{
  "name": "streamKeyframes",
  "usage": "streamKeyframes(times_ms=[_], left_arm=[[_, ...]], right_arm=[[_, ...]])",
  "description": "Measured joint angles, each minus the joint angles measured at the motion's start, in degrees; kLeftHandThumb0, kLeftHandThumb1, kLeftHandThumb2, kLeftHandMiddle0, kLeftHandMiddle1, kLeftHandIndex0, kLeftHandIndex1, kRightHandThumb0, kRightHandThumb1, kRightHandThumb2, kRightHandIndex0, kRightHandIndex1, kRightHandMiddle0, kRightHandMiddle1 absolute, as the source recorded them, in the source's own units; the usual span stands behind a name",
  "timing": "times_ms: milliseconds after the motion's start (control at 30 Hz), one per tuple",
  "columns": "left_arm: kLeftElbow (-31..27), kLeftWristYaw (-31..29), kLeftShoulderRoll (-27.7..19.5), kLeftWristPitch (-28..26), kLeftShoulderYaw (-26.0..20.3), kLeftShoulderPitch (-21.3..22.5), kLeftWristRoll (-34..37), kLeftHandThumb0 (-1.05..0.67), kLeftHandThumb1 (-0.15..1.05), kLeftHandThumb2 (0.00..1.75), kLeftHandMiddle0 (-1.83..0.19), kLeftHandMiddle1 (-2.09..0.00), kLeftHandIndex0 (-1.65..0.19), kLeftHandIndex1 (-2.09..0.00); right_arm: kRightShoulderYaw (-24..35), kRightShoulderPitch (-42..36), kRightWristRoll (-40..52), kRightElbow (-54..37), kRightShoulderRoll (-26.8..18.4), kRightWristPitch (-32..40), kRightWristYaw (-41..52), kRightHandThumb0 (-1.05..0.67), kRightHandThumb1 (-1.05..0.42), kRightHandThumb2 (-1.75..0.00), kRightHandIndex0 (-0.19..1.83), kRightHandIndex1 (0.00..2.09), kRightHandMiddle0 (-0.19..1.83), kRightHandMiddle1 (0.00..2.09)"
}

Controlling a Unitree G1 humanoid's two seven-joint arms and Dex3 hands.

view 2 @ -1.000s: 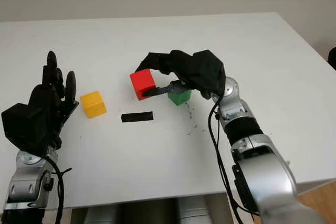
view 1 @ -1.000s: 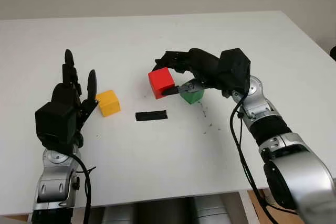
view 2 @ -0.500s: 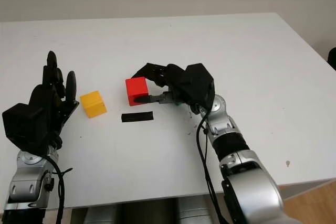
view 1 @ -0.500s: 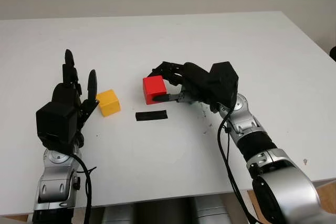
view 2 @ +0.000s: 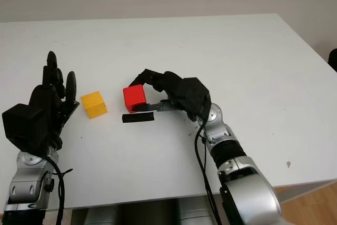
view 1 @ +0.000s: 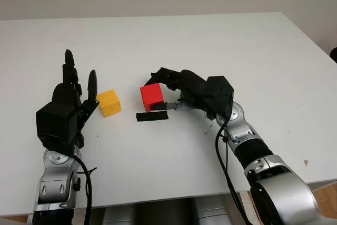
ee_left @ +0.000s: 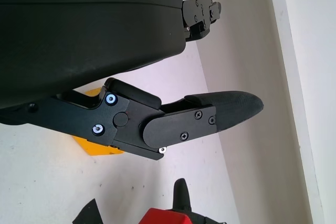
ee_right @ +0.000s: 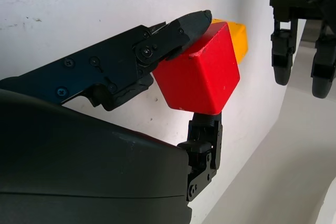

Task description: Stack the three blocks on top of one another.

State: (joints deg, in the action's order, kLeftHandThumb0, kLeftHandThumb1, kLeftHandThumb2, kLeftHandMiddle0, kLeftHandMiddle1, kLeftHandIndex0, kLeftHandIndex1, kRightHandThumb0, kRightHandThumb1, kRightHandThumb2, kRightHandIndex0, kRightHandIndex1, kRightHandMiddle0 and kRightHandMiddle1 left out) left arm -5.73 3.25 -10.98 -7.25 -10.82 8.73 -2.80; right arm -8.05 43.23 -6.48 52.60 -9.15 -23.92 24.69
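Right hand (view 1: 169, 89) has the small red wooden cube (view 1: 152, 96) pinched in its fingers, just above a black tape strip (view 1: 152, 116) on the white table (view 1: 221, 46). Yellow wooden cube (view 1: 108, 103) sits nearby, beside the open left hand (view 1: 71, 98).

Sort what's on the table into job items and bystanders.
Job items: red block, held by the right hand; yellow block, beside the open left hand.

Bystanders: black strip, white table.
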Motion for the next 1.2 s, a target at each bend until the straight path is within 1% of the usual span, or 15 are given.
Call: streamKeyframes(times_ms=[300,833,1200], left_arm=[[-0.1,0.0,0.0,-0.1,0.0,0.0,-0.1,-0.70,1.05,0.63,0.17,-0.06,0.16,-0.05],[-0.1,0.0,0.0,0.0,0.0,0.0,-0.2,-0.69,1.05,0.62,0.18,-0.05,0.16,-0.05],[-0.1,0.0,0.1,-0.1,0.0,0.0,0.0,-0.69,1.05,0.60,0.17,-0.06,0.15,-0.06]], right_arm=[[-0.4,0.0,-1.3,1.9,0.2,-2.2,-1.6,-0.49,-0.92,-0.05,0.17,0.05,0.39,1.56],[-0.6,0.7,-2.1,2.6,0.0,-2.4,-1.7,-0.49,-0.92,-0.06,0.17,0.05,0.40,1.53],[-0.9,0.7,-2.8,3.0,0.3,-2.4,-3.7,-0.49,-0.93,-0.06,0.16,0.05,0.38,1.52]])
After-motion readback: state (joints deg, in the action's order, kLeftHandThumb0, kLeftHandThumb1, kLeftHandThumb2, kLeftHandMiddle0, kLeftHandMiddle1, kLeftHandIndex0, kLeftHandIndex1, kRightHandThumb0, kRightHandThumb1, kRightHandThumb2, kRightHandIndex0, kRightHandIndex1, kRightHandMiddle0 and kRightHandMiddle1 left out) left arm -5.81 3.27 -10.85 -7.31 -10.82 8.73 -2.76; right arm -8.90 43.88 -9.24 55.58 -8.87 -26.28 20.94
